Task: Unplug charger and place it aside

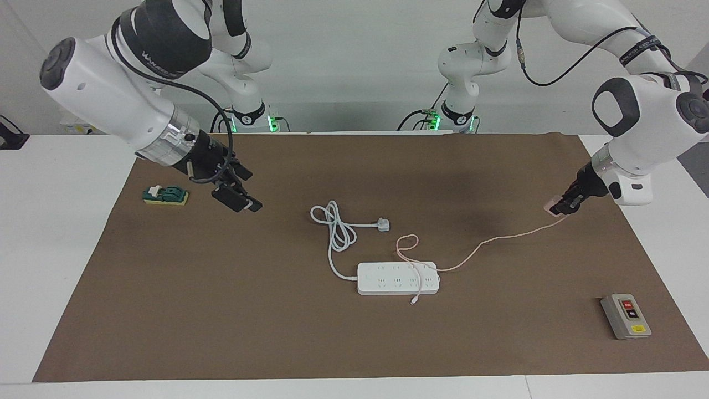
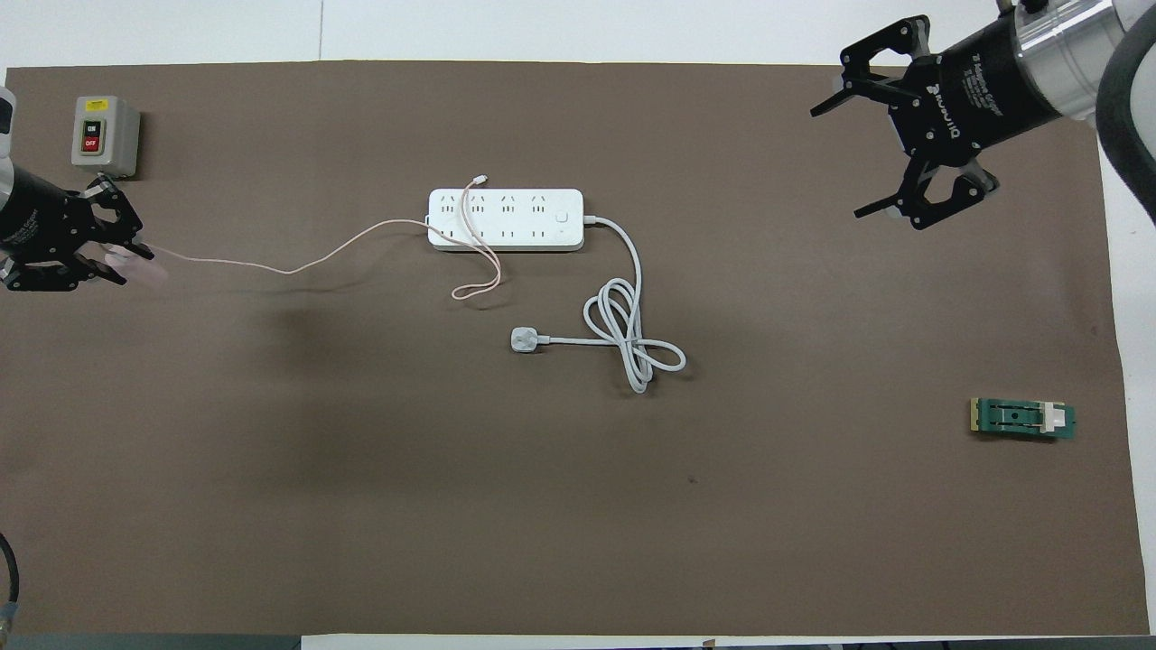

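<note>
The pale-pink charger (image 1: pixel 552 207) (image 2: pixel 137 264) is out of the white power strip (image 1: pixel 397 278) (image 2: pixel 506 218). It sits at the tips of my left gripper (image 1: pixel 566 206) (image 2: pixel 122 257), low over the brown mat at the left arm's end of the table, and the gripper is opening. Its thin pink cable (image 1: pixel 498 239) (image 2: pixel 271 266) trails back to the strip, loops beside it and crosses its top. My right gripper (image 1: pixel 248 191) (image 2: pixel 840 162) is moving, open with nothing in it, in the air over the mat at the right arm's end.
The strip's thick white cord ends in a white three-pin plug (image 1: pixel 383 224) (image 2: pixel 524 339) lying on the mat, nearer to the robots. A grey on/off switch box (image 1: pixel 626 316) (image 2: pixel 104 135) stands at the left arm's end. A small green device (image 1: pixel 165 195) (image 2: pixel 1022 418) lies at the right arm's end.
</note>
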`<state>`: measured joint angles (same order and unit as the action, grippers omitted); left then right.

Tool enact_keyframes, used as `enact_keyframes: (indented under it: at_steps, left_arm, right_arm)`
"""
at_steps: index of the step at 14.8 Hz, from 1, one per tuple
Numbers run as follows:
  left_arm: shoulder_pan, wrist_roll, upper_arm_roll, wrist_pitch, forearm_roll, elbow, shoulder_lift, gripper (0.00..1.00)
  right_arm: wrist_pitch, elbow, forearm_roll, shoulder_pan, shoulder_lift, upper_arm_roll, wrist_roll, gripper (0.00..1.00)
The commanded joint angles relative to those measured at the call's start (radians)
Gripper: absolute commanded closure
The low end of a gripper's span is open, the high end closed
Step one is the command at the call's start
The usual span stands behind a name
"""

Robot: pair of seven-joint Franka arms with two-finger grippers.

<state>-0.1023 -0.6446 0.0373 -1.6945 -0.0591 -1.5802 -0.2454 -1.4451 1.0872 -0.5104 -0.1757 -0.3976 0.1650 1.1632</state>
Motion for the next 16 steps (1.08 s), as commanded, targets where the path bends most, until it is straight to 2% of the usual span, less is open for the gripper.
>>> enact_keyframes:
  at_steps: [1,4,10,14,16]
  left_arm:
    - [0.001,0.017,0.006,-0.022,0.018,-0.044,0.037,0.00]
    - [0.001,0.040,0.013,-0.019,0.022,-0.029,0.035,0.00]
    - [0.039,0.316,0.013,0.004,0.024,0.005,0.073,0.00]
    - [0.075,0.414,0.016,0.094,0.022,0.003,0.156,0.00]
    - [0.084,0.415,0.021,0.127,0.022,0.006,0.181,0.00]
  right_arm:
    - [0.035,0.046,0.123,-0.002,0.060,-0.005,-0.202,0.00]
    - [0.081,0.048,0.260,-0.007,0.085,-0.005,-0.474,0.00]
    - [0.100,0.111,0.464,-0.001,0.146,-0.005,-1.018,0.00]
    - [0.101,0.175,0.527,0.030,0.209,-0.005,-1.259,0.00]
    - [0.100,0.244,0.529,0.060,0.259,-0.005,-1.319,0.00]
